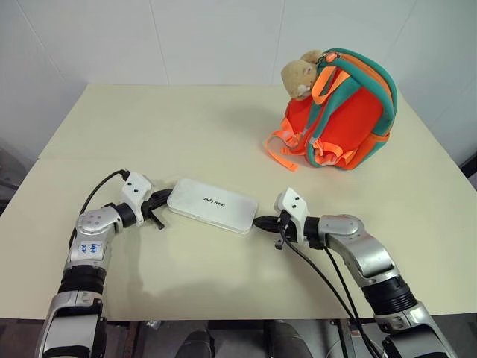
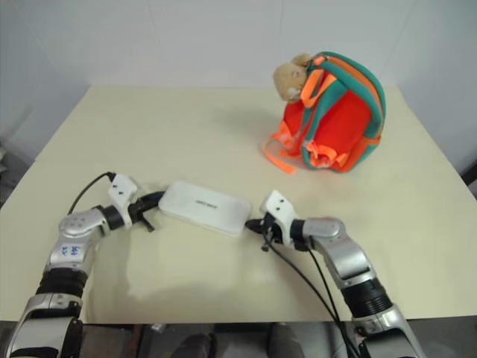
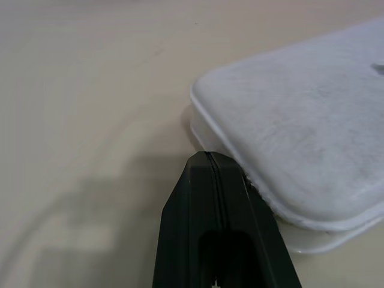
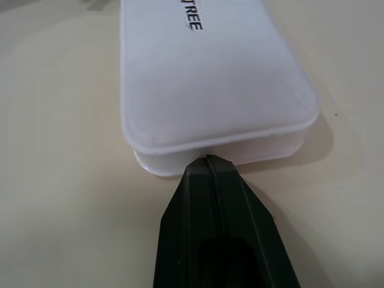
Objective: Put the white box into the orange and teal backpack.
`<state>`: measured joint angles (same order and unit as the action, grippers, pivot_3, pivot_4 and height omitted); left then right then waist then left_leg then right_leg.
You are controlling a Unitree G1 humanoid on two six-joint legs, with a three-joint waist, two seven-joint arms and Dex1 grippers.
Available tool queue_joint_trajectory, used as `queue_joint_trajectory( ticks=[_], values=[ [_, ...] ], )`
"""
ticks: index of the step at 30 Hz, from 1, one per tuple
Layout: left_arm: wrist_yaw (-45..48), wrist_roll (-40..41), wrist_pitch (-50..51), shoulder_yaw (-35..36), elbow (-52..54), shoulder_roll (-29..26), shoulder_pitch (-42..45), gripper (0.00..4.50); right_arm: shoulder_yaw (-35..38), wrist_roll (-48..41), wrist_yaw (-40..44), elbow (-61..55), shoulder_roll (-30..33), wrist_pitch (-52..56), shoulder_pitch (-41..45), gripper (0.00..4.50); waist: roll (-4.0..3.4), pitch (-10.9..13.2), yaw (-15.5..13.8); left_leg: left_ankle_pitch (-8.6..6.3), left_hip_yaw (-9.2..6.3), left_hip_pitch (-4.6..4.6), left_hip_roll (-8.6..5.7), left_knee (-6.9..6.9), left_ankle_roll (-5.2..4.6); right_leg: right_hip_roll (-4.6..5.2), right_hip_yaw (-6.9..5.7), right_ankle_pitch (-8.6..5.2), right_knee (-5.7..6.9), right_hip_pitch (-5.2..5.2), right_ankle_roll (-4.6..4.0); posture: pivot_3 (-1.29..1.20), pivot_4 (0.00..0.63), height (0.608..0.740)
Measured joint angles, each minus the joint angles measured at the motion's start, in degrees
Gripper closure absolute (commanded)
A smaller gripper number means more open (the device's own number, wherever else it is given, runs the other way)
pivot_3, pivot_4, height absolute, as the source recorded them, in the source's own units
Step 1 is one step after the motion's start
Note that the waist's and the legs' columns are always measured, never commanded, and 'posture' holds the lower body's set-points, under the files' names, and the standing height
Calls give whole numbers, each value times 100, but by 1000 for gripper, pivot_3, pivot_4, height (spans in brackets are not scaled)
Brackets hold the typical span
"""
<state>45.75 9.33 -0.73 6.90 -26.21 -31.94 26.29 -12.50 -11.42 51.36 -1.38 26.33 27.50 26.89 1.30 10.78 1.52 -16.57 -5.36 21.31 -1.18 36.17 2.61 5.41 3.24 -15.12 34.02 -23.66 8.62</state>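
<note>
White plastic, the white box [image 1: 212,205] lies flat on the cream desk [image 1: 186,134] between both arms. The left tool [image 1: 162,200], clenched with nothing between its fingers, has its tip against the box's left end. The right tool [image 1: 262,221], likewise clenched and empty, meets the box's right end. The orange and teal backpack [image 1: 343,112] stands upright well apart, at the desk's far right.
</note>
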Motion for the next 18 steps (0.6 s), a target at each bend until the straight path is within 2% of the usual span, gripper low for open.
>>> queue_joint_trajectory(
  ticks=[6,18],
  values=[
    [15,128,417,-26,1039,96,-646,4500,179,-11,241,108,371,-15,43,4380,0,0,-23,0,-1,-2,-1,1,0,4,0,0,-3,5,0,0,150,740],
    [7,182,824,-328,2151,484,-1319,4500,621,-275,801,-212,1236,125,-394,4380,-6,-4,-181,0,1,-11,-4,8,0,7,0,0,-23,17,-1,0,150,740]
  ],
)
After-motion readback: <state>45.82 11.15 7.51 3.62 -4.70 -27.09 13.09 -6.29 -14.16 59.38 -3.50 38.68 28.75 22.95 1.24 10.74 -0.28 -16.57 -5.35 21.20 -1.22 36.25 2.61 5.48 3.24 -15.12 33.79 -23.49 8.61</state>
